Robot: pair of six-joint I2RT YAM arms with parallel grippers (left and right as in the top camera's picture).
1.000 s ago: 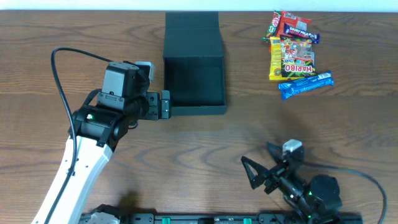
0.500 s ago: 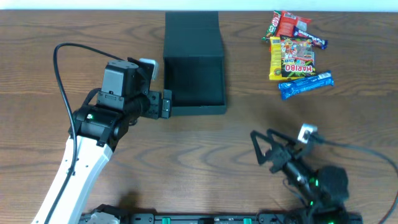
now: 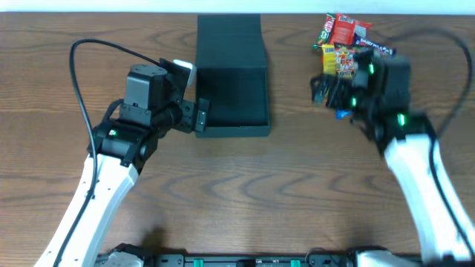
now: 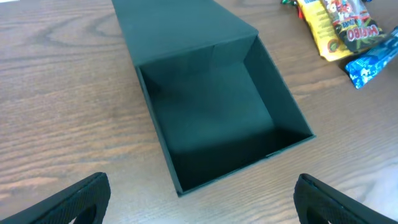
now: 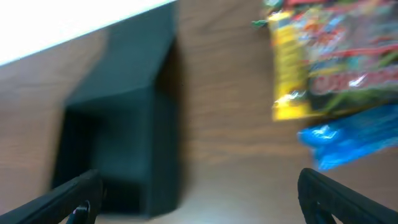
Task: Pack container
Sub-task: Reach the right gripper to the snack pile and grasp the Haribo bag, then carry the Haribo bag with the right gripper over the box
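Note:
The container [image 3: 231, 100] is a black square box, open and empty, with its flap lid [image 3: 230, 37] folded back. It fills the left wrist view [image 4: 211, 106] and shows blurred in the right wrist view [image 5: 118, 137]. My left gripper [image 3: 200, 117] is open and empty at the box's front left corner [image 4: 202, 200]. My right gripper [image 3: 326, 90] is open and empty [image 5: 199, 193], hovering by the snack pile [image 3: 343, 35] and covering part of it. A yellow Haribo packet [image 5: 292, 74] and a blue packet [image 5: 354, 140] lie ahead of it.
The snack packets lie at the back right of the wooden table; the yellow [image 4: 323, 28] and blue [image 4: 373, 62] ones also show in the left wrist view. A black cable [image 3: 96, 52] loops behind my left arm. The white table edge [image 5: 74, 25] is behind the box.
My right arm has swung from the table's front edge up to the back right, over the snack pile. My left gripper has shifted slightly toward the box.

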